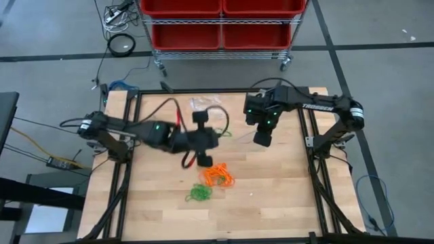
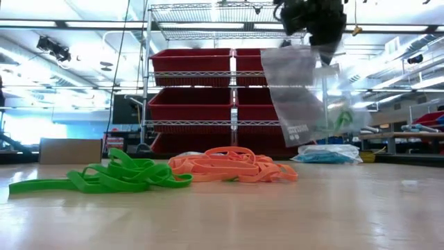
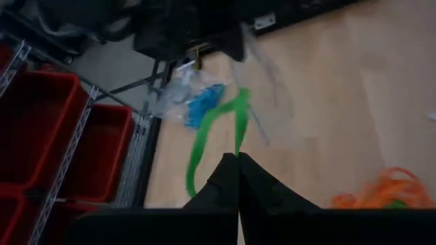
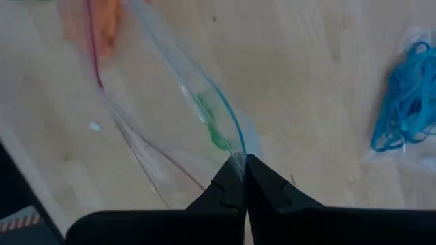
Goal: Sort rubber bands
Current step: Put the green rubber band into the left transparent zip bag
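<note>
Left end effector: fingers pressed together, pinching one green rubber band, which hangs as a long narrow loop from the tips. In the high view this end effector sits above the middle of the surface.

Right end effector: fingers pressed together on the rim of a clear plastic bag. The bag hangs raised, well clear of the surface, right of centre and toward the far edge. Green material shows faintly through the film.

Location of remaining stock:
- Orange rubber bands, one clump just nearside of the left end effector, near the centre.
- Green rubber bands, one clump beside the orange, closer to the near edge. In the low view the two clumps touch at their edges.
- Blue rubber bands, inside a second clear bag lying toward the far edge.

Handling judgement: the bands are light, soft and elastic, and they tangle. A lifted band is likely to drag neighbours with it. Take hold of a single strand standing proud at the outer edge of a clump, on the side away from the other colour. The bag film is thin and limp, so its mouth may sag shut.

Obstructions: a black cable and a red one loop off the left arm above the surface. Red bins on a wire rack stand beyond the far edge, clear of the work
</note>
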Motion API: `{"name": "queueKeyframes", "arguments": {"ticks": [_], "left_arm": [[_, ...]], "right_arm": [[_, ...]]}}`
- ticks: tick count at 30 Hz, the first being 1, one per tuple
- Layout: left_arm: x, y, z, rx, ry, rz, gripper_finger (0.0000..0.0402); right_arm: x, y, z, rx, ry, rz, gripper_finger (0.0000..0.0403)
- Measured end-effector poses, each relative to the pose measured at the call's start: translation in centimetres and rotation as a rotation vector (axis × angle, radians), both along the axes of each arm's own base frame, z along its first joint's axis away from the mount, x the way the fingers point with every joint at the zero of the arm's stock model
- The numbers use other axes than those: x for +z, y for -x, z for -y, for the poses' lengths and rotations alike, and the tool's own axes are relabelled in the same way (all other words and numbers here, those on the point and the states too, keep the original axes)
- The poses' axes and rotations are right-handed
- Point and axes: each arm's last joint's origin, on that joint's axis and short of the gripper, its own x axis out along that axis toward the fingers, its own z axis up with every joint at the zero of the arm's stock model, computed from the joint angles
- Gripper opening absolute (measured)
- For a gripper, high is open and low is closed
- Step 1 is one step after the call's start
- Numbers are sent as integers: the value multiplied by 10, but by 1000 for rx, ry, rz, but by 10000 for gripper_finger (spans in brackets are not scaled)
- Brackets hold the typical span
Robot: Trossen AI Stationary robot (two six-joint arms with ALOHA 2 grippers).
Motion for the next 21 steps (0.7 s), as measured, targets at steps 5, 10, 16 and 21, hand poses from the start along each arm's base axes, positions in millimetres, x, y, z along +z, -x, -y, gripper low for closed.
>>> {"name": "queueKeyframes", "arguments": {"ticks": [5,10,16,21], "left_arm": [[-10,-17,-24,-82,144,-21,0],[-26,-35,-40,-140,241,-47,0],[-43,-48,-50,-109,251,-79,0],[-44,-52,-52,-111,254,-52,0]], "right_arm": [[-7,-10,3,17,14,16,0],[-8,-15,9,1,28,57,0],[-9,-17,9,6,39,61,0],[-9,-18,7,10,46,63,0]]}}
